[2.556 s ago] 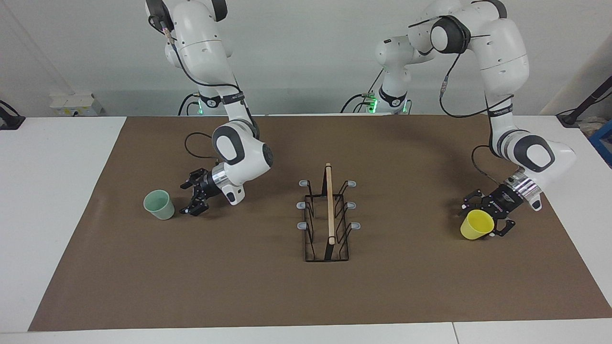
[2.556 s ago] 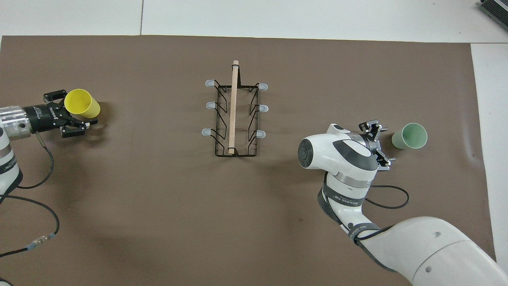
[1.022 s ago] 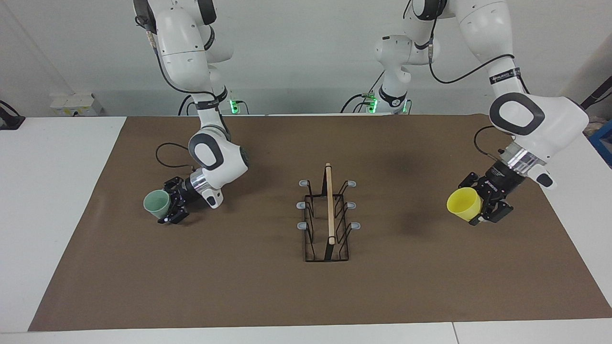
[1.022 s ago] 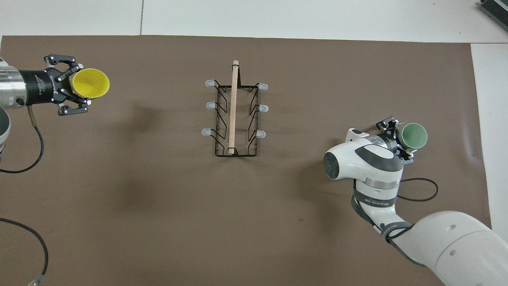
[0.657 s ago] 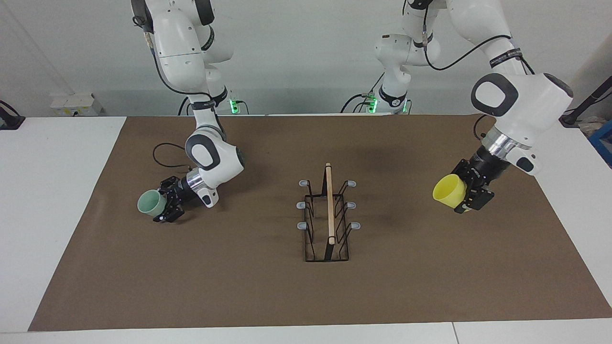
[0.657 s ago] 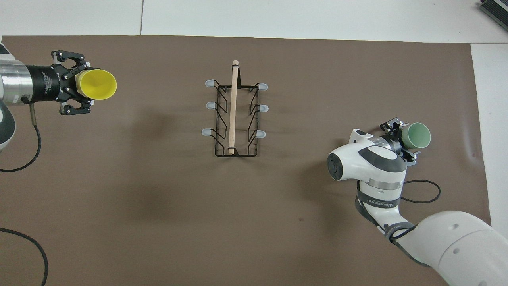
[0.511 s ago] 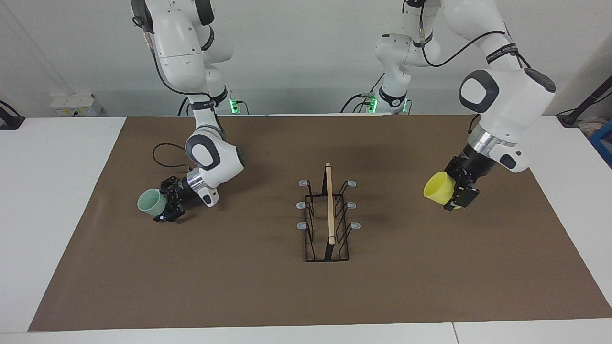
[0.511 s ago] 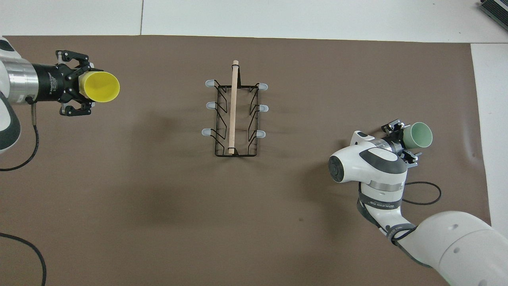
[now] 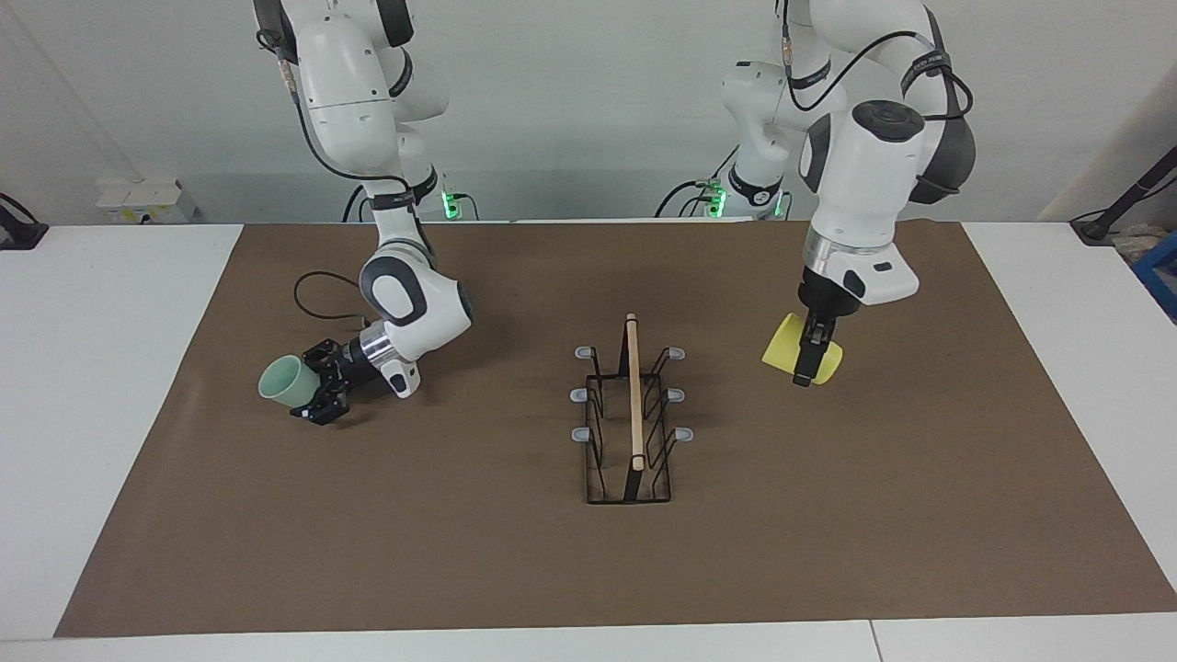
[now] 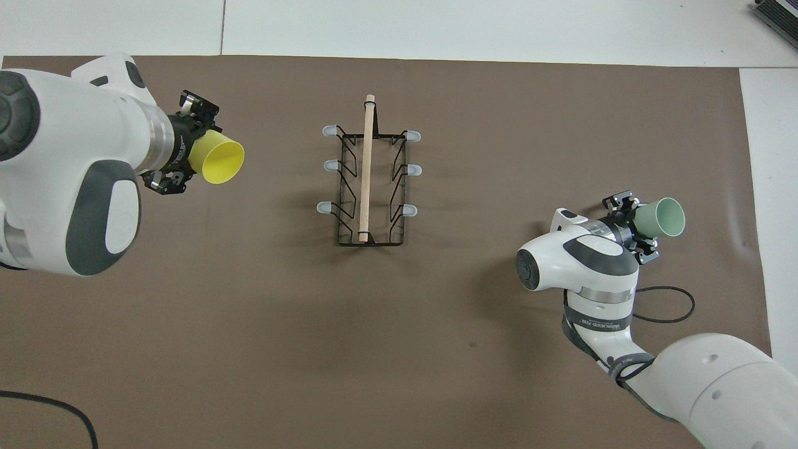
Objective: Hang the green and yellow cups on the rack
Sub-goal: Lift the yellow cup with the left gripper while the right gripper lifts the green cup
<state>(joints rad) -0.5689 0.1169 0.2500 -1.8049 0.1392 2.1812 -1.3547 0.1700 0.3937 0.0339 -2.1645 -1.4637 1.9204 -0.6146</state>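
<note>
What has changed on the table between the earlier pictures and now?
The left gripper carried the yellow cup up and toward the rack. The right gripper closed on the green cup and tipped it. The rack has not moved.

Brown mat (image 9: 515,570) covers white table (image 9: 110,386).
</note>
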